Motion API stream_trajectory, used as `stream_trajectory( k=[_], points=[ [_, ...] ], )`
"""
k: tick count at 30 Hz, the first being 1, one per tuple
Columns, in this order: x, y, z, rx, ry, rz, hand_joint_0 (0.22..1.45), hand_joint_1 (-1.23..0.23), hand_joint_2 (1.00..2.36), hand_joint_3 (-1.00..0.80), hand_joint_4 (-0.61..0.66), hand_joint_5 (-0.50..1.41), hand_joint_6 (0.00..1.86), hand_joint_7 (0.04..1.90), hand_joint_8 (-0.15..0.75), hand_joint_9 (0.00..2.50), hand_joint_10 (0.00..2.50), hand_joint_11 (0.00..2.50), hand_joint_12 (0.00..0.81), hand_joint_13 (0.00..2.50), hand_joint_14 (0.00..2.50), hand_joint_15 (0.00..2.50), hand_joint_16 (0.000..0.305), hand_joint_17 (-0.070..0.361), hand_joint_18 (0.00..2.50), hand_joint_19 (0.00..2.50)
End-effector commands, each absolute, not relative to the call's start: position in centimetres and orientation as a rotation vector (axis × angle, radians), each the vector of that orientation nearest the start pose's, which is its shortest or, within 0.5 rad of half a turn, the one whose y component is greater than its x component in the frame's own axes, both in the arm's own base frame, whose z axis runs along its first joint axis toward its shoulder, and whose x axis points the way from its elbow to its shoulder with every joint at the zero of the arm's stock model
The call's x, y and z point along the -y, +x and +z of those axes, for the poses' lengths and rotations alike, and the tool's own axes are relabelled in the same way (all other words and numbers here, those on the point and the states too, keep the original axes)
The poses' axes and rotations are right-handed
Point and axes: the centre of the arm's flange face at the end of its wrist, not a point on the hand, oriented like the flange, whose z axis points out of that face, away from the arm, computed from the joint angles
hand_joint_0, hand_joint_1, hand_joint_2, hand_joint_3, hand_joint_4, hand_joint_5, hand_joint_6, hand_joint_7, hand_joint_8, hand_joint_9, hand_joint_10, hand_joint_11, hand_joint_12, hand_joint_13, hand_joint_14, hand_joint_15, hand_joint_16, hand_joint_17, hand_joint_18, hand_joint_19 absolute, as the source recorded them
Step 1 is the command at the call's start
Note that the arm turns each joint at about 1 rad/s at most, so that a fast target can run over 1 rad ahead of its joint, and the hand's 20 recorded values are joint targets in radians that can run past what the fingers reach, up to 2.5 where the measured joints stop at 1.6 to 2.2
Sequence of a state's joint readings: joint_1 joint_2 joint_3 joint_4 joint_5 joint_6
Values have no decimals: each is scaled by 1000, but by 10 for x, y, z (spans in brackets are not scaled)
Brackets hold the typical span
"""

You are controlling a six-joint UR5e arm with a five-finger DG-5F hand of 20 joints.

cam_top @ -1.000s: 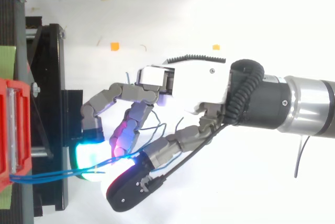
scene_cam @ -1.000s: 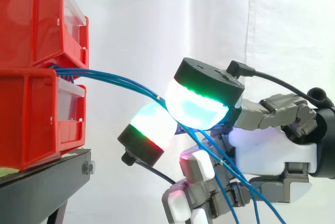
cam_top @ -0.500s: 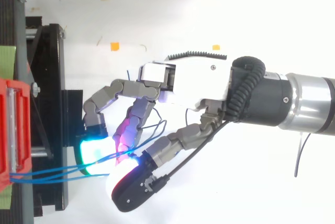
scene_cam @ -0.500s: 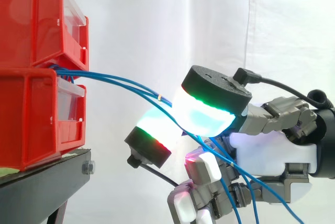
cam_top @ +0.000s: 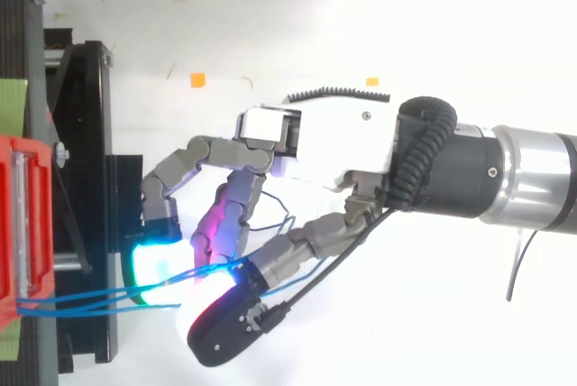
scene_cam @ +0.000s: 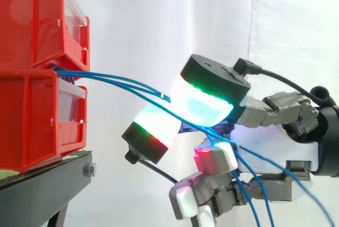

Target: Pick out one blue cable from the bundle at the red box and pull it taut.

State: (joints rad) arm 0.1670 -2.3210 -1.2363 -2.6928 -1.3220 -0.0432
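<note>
Hand point(cam_top: 334, 147) held still near red bins point(scene_cam: 32, 115), fingers point(scene_cam: 204, 102) curled, pinching blue cables point(scene_cam: 122, 84) between glowing pads

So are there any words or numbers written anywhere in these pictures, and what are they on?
None can be read.
The clear strips on the red bins show no writing I can make out.
The robot hand, pinching the blue cables, bears no readable print.
The orange squares are plain.
</note>
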Motion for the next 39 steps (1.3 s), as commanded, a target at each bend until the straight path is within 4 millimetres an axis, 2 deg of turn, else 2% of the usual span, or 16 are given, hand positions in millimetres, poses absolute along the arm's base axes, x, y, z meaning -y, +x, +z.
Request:
stream_trajectory(
  k=[1,3,8,10,14,16,19,24,27,28,33,39],
  points=[
    [31,765,221,-1147,1200,1135,587,-707,1000,-500,37,-80,885,1056,319,1454,26,651,394,1108,21,545,50,113,933,723],
    [31,765,221,-1150,1201,1132,641,-728,1000,-500,21,-86,887,1065,320,1425,24,652,396,1099,22,538,50,112,929,724],
    [30,766,223,-1145,1200,1129,689,-845,1006,-427,51,-102,897,1039,329,1362,25,649,404,1073,21,542,51,114,918,699],
    [30,766,224,-1144,1199,1130,718,-875,1005,-436,19,-104,899,1042,330,1346,23,654,400,1062,21,533,50,114,917,691],
    [31,767,226,-1145,1197,1135,761,-899,1000,-500,-144,-125,930,1039,301,1253,25,647,388,1027,21,527,48,109,900,649],
    [31,766,225,-1154,1203,1129,764,-909,1000,-500,-160,-129,939,1005,299,1233,22,634,383,1007,21,522,48,108,899,648],
    [34,765,223,-1162,1212,1119,758,-939,1000,-500,-118,-138,948,977,293,1210,23,639,381,996,22,522,48,109,901,641],
    [34,764,223,-1170,1211,1121,791,-969,1000,-500,38,-203,962,799,250,933,22,631,381,818,21,485,52,116,794,583],
    [34,765,225,-1167,1208,1123,797,-959,1000,-500,59,-219,959,782,239,874,19,621,385,789,18,466,52,117,774,575],
    [34,767,227,-1162,1206,1127,792,-957,1000,-500,62,-219,959,780,239,874,19,623,384,787,18,465,52,117,775,575],
    [33,764,239,-1177,1197,1136,597,-940,1000,-500,109,-213,946,775,269,933,22,660,393,800,20,487,53,120,758,638],
    [34,763,237,-1187,1202,1123,549,-852,1000,-500,116,-189,928,773,286,1027,22,656,403,840,20,485,55,124,795,648]
  ],
)
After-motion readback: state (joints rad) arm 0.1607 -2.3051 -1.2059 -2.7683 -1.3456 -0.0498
